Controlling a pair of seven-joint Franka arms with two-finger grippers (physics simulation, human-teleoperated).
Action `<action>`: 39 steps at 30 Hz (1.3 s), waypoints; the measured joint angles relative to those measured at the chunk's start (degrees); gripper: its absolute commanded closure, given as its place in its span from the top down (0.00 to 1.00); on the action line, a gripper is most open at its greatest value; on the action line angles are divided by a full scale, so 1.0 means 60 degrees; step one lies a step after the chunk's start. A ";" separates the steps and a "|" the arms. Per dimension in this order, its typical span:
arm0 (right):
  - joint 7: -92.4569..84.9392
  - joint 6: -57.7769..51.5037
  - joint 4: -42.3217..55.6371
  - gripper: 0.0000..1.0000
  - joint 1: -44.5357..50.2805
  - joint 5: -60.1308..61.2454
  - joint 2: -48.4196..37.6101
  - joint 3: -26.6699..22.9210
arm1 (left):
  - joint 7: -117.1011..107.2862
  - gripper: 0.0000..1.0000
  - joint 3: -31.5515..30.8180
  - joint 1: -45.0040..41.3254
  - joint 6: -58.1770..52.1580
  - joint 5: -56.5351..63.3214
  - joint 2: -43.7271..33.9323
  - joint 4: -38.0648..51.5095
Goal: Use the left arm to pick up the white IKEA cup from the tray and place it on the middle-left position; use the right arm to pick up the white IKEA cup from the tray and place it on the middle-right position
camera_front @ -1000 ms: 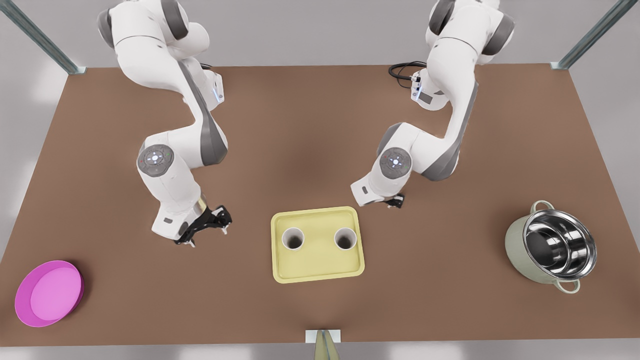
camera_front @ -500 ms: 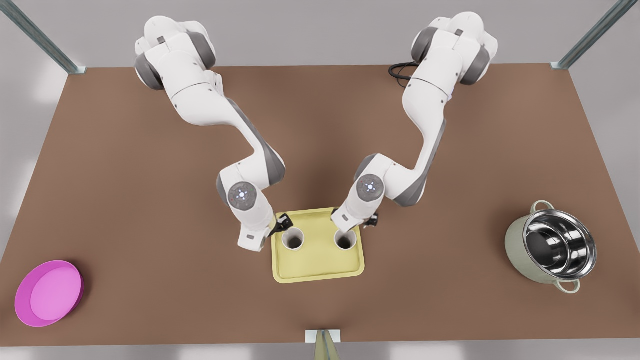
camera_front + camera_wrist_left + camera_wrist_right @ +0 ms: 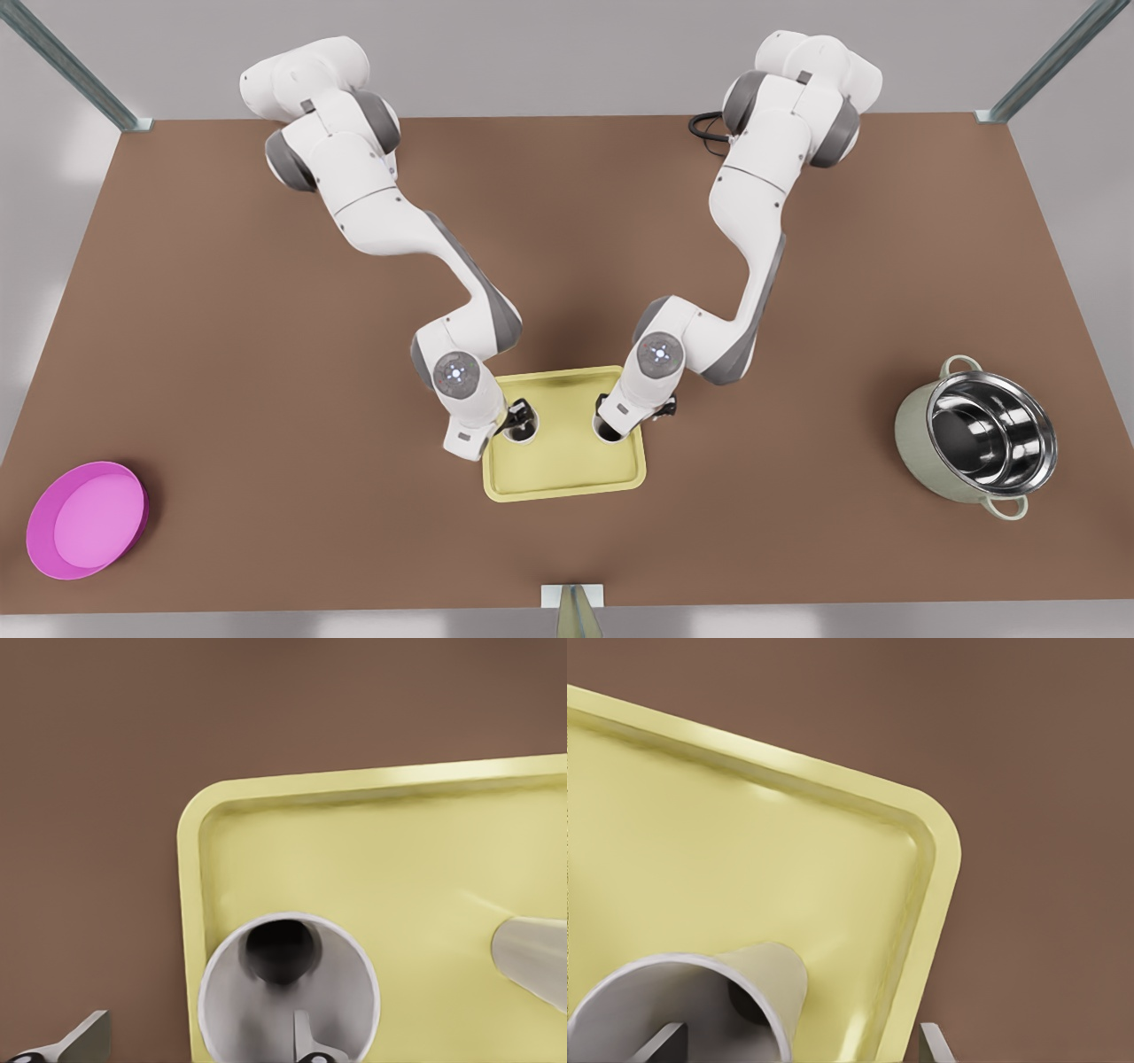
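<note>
While both arms lean in over the brown table (image 3: 221, 354), you see in the front view the pale yellow tray (image 3: 567, 470) near the table's middle, with the left gripper (image 3: 514, 416) down at the cup (image 3: 524, 433) on the front view's left and the right gripper (image 3: 631, 416) down at the other cup (image 3: 605, 431) on the front view's right; both cups stand upright in the tray, apart from each other. You also have a pink dish (image 3: 86, 520) far off on that view's left and a steel pot (image 3: 977, 443) far off on its right. In the left wrist view, the left gripper's fingers (image 3: 86, 1041) are spread, one inside the cup (image 3: 288, 988) and one outside its wall, straddling the rim without closing on it. In the right wrist view, the right gripper's fingers (image 3: 935, 1045) likewise straddle the rim of its cup (image 3: 691, 1005), open, beside the tray's corner.
</note>
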 measured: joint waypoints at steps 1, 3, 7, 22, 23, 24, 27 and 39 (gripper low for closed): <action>0.0048 0.0014 0.0000 0.97 0.0020 -0.0001 0.0055 0.0003 | -0.0023 1.00 0.0000 -0.0001 0.0013 0.0005 0.0078 -0.0001; 0.0137 0.0038 -0.0005 0.94 0.0035 0.0000 0.0157 0.0005 | -0.0067 1.00 0.0000 -0.0010 0.0039 0.0005 0.0242 -0.0003; 0.0288 0.0069 0.0000 0.74 0.0029 -0.0001 0.0187 -0.0014 | -0.0151 0.72 -0.0001 -0.0004 0.0087 -0.0015 0.0361 0.0025; 0.0574 -0.0124 0.0006 0.14 0.0024 0.0110 -0.0045 0.0034 | -0.0541 0.19 0.0006 0.0459 -0.0248 -0.0283 -0.1615 -0.1339; 0.0570 -0.0150 0.0003 0.13 0.0025 0.0126 -0.0057 0.0029 | -0.0484 0.19 0.0004 0.0709 -0.0241 -0.0311 -0.2193 -0.2045; 0.0565 -0.0206 0.0001 0.13 0.0021 0.0139 -0.0133 0.0010 | -0.0401 0.19 0.0008 0.0924 -0.0229 -0.0336 -0.2639 -0.2632; 0.0549 -0.0611 0.0000 0.13 -0.0328 0.0156 -0.0708 -0.0065 | 0.0113 0.19 0.0007 0.2112 0.0212 -0.0395 -0.3948 -0.4969; -0.0805 -0.2448 0.0009 0.13 -0.3322 0.0403 -0.1660 -0.0420 | 0.2555 1.00 -0.0030 0.3028 0.3309 -0.0814 -0.3550 -0.6330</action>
